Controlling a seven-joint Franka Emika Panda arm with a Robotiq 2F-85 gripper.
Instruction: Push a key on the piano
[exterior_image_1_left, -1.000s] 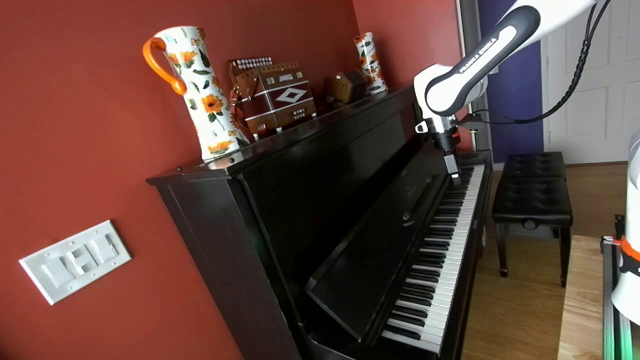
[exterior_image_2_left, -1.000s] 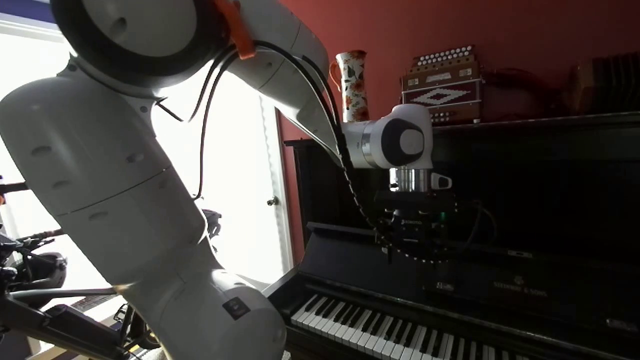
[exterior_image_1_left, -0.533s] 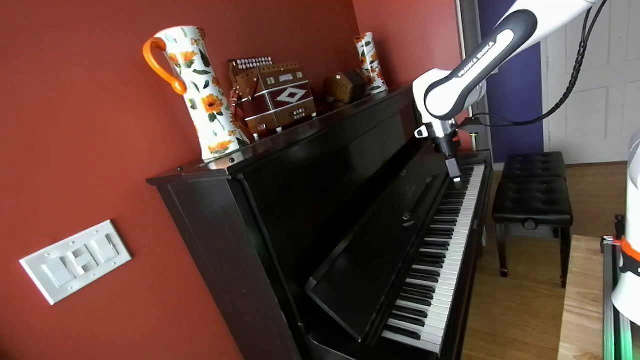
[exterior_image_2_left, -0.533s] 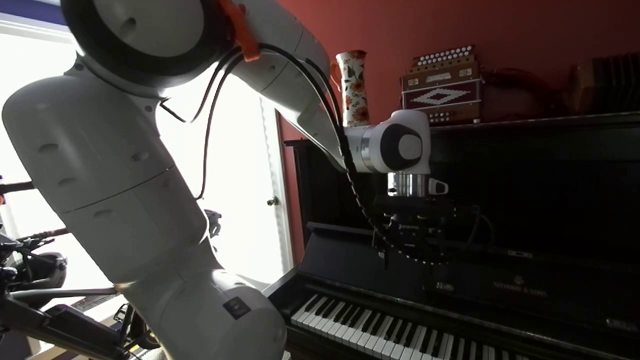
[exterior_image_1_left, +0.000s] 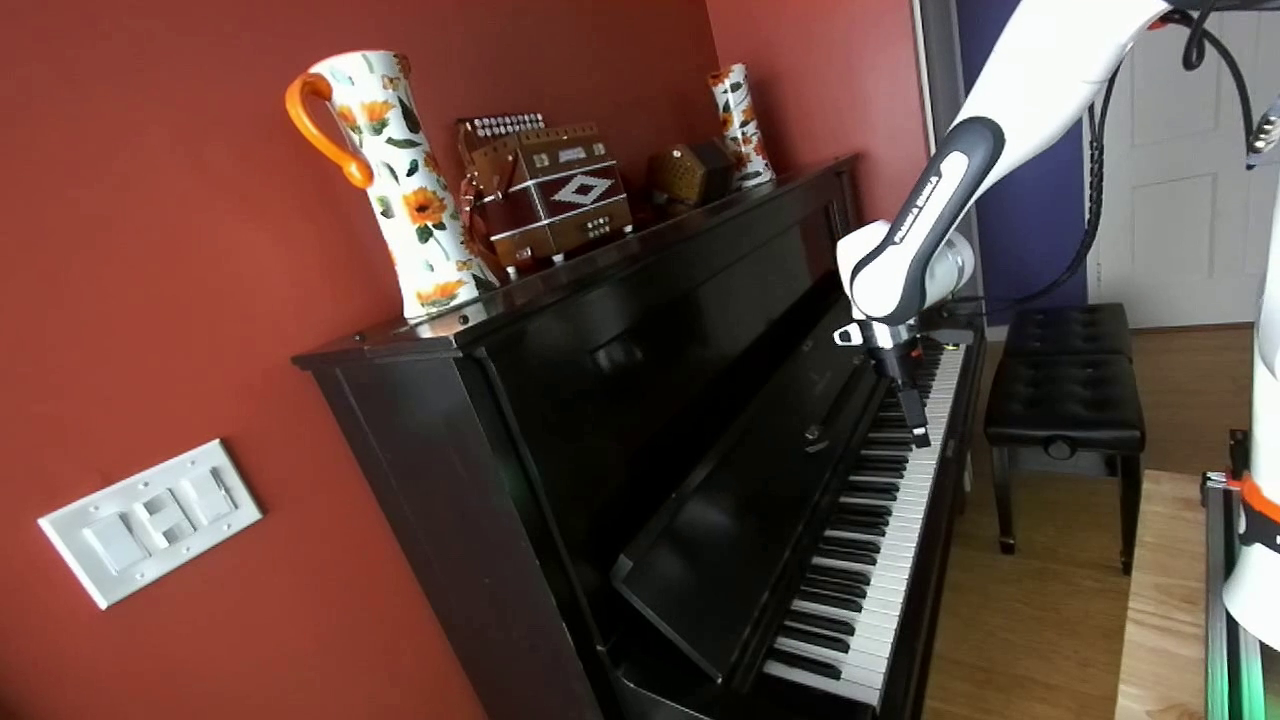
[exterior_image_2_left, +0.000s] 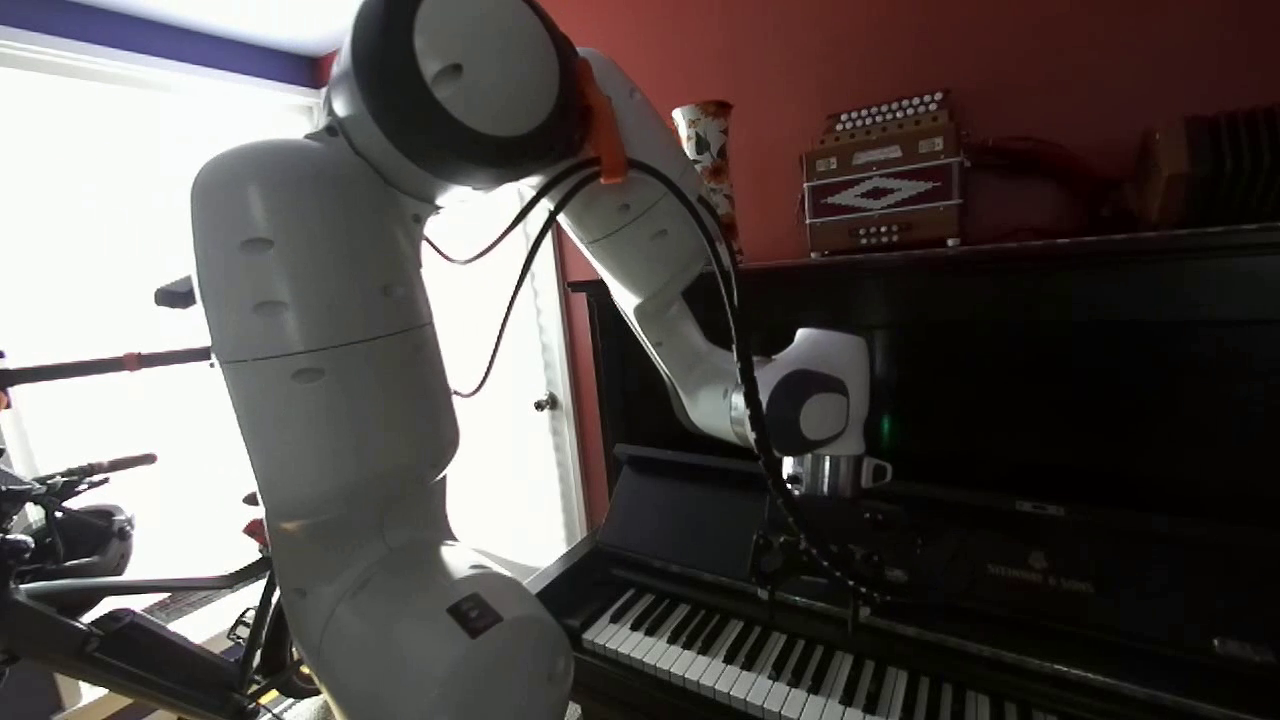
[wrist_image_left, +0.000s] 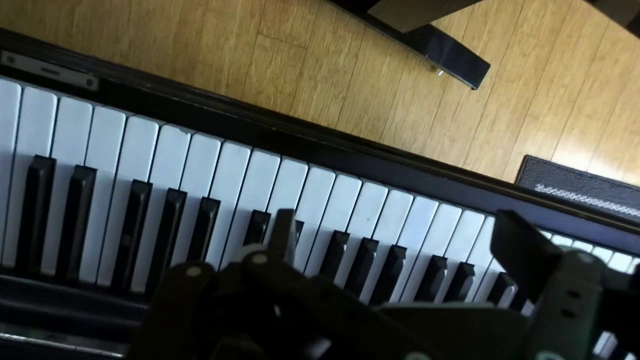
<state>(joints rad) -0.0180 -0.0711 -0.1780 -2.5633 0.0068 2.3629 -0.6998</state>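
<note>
The glossy black upright piano (exterior_image_1_left: 590, 450) stands against the red wall, its lid open over a long row of white and black keys (exterior_image_1_left: 890, 560). It also shows in an exterior view (exterior_image_2_left: 1000, 400). My gripper (exterior_image_1_left: 920, 438) points down over the keys, low and close to them. In an exterior view the dark gripper (exterior_image_2_left: 812, 600) blends into the piano front. In the wrist view the gripper (wrist_image_left: 395, 220) is open and empty, its two fingers wide apart over the piano keys (wrist_image_left: 230, 165). Whether a fingertip touches a key cannot be told.
A flowered pitcher (exterior_image_1_left: 420, 200), an accordion (exterior_image_1_left: 565, 195), a concertina (exterior_image_1_left: 690, 172) and a flowered vase (exterior_image_1_left: 742, 125) stand on the piano top. A padded bench (exterior_image_1_left: 1065, 400) stands beyond the keyboard. A wooden table edge (exterior_image_1_left: 1160, 600) is at the right. A bicycle (exterior_image_2_left: 130, 580) stands behind the arm.
The arm has lowered clearly. My gripper has come down toward the keys, from the piano's fallboard height to just over the keyboard.
</note>
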